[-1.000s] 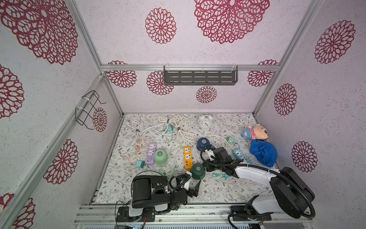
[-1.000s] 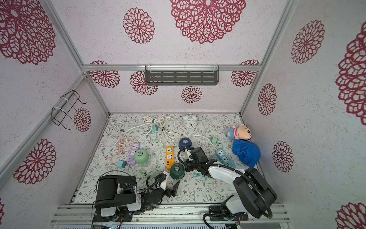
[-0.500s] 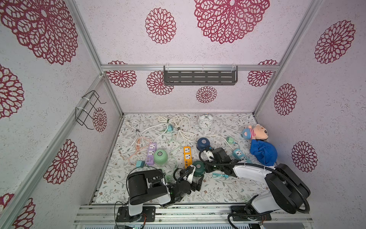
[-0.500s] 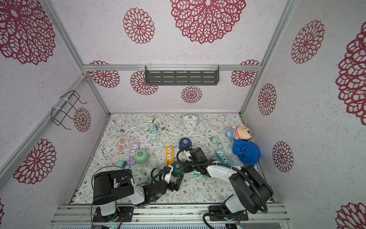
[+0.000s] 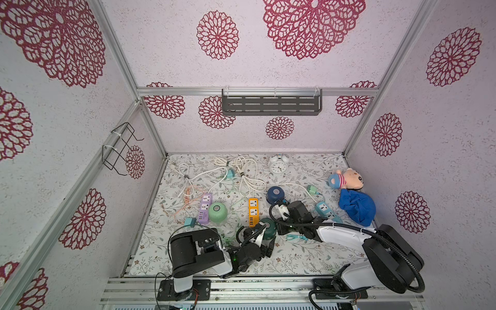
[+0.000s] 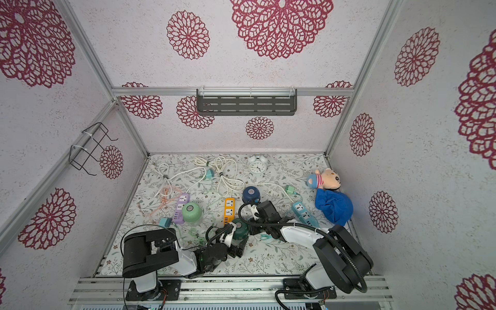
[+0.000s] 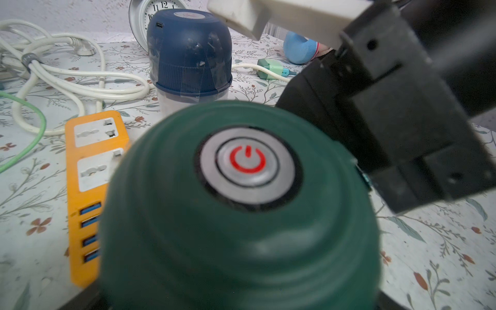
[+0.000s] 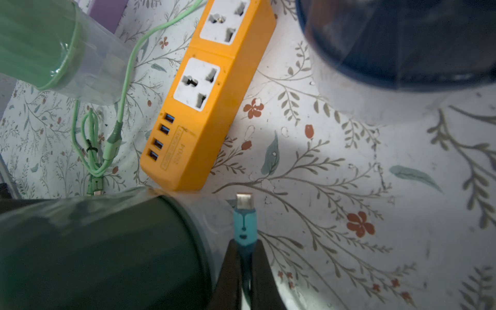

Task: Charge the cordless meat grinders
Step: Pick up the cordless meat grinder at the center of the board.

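Standing by the rig, I am watching both arms gathering around the dark green grinder [image 5: 269, 228]. It is sitting on the floral mat [image 5: 308, 257], touching the 6 o'clock end of the orange power strip [image 5: 253, 212].

The left gripper [image 5: 264, 237] is sitting at the grinder's 7 o'clock side with its jaws spread wide on either side of the dome. I cannot tell if they are touching it. I am guessing it is placed there to stop the grinder from sliding when a plug is being pushed in.

At the 3 o'clock side, the right gripper [image 8: 244, 249] is pinching the teal USB plug [image 8: 244, 222] tightly by its body, leaving the metal tip free. The tip is hanging just beside the clear cup and is not inserted. I am not seeing the charging socket on this grinder.

The navy blue grinder [image 5: 275, 193] at 1 o'clock and the mint green grinder [image 5: 217, 212] at 10 o'clock are standing apart from both grippers.
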Robot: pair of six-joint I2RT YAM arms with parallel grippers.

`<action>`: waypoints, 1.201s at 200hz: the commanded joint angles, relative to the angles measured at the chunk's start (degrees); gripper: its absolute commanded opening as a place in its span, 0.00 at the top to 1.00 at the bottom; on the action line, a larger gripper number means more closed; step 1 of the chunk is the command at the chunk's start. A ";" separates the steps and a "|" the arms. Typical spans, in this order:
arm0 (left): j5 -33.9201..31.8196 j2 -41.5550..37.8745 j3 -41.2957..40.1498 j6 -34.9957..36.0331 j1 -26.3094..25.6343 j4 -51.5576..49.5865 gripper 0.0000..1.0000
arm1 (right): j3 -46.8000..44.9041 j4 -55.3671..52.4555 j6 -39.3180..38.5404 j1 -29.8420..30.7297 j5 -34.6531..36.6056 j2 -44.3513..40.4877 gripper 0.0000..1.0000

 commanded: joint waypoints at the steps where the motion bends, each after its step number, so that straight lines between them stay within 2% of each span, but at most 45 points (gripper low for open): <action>1: -1.20 -0.42 -1.14 -0.04 -0.23 -1.07 0.03 | -0.55 1.42 1.63 1.60 -0.88 -1.88 1.00; 65: -2.29 3.44 -0.85 0.09 -0.20 1.55 0.03 | -2.35 3.38 3.82 4.54 -0.16 -1.45 1.00; 115: -4.16 5.73 -1.90 -2.54 -0.10 3.60 0.03 | -2.89 3.80 4.60 5.60 0.45 -1.80 1.00; 162: -4.42 6.11 -0.95 -2.55 -0.04 1.85 0.03 | -3.15 3.46 4.68 6.12 0.62 -2.20 1.00; 175: -4.56 6.10 -0.85 -2.38 -0.03 1.81 0.00 | -3.39 3.45 4.75 6.26 0.63 -2.54 1.00; 240: -5.74 5.17 -3.04 0.47 0.06 6.91 0.23 | -4.42 0.54 4.60 6.34 2.00 -7.01 1.00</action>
